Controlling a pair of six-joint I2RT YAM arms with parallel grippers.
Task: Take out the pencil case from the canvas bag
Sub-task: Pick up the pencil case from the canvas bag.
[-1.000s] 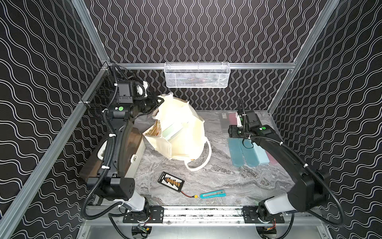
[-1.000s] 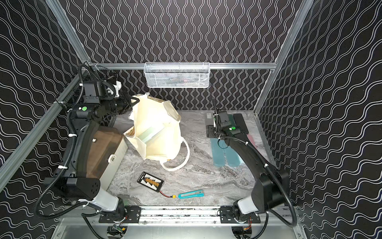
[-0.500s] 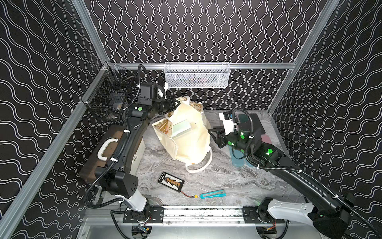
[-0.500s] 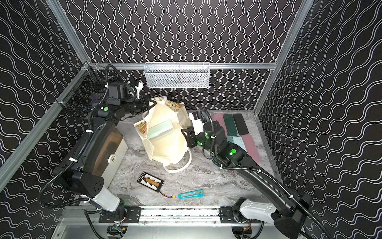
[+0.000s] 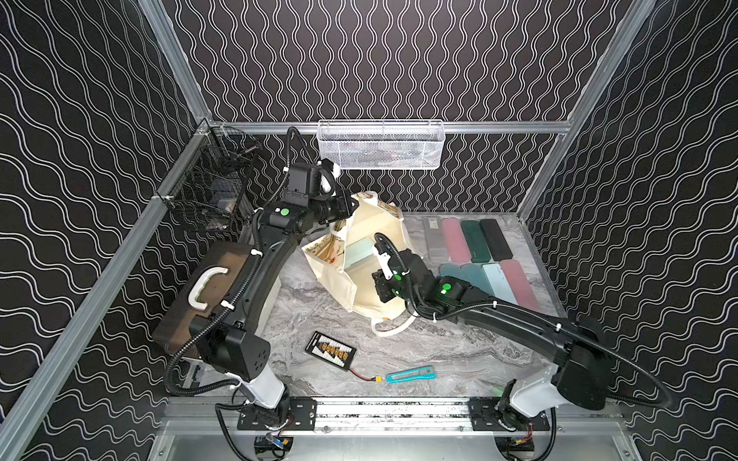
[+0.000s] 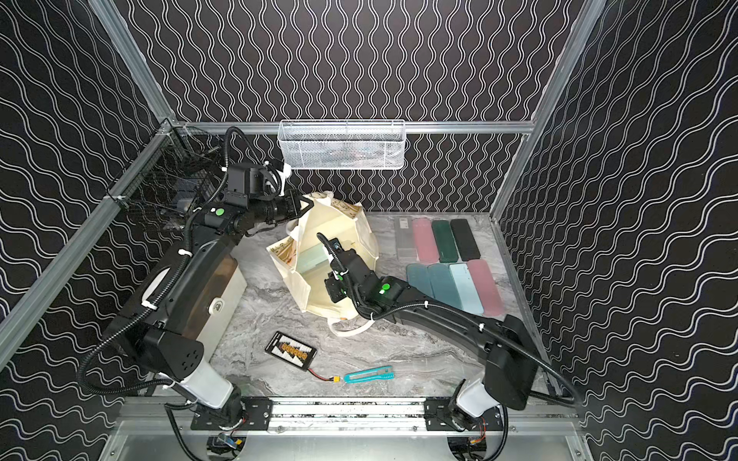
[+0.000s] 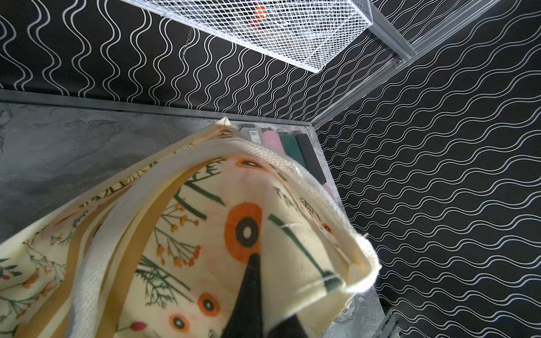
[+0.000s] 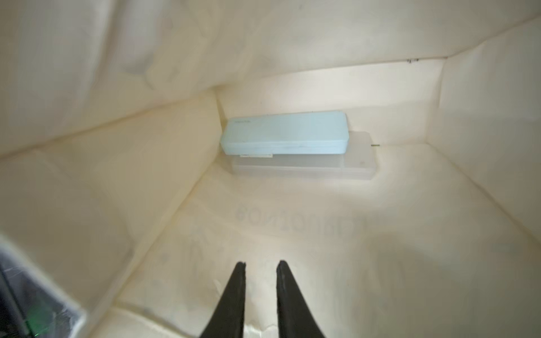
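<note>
While my left fingers pinch the rim of the canvas bag, my right fingers sit inside it, slightly apart and empty; the pale blue pencil case lies at the bottom, on a clear box.

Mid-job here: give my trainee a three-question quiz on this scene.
1. True or false: the left tool clamps the rim of the canvas bag.
2. The pale blue pencil case lies on: A) bare cloth, B) a clear box, C) a book.
3. What is held between the tips of the right tool?
Key: 1 true; 2 B; 3 nothing, the tips stand apart inside the bag.
</note>
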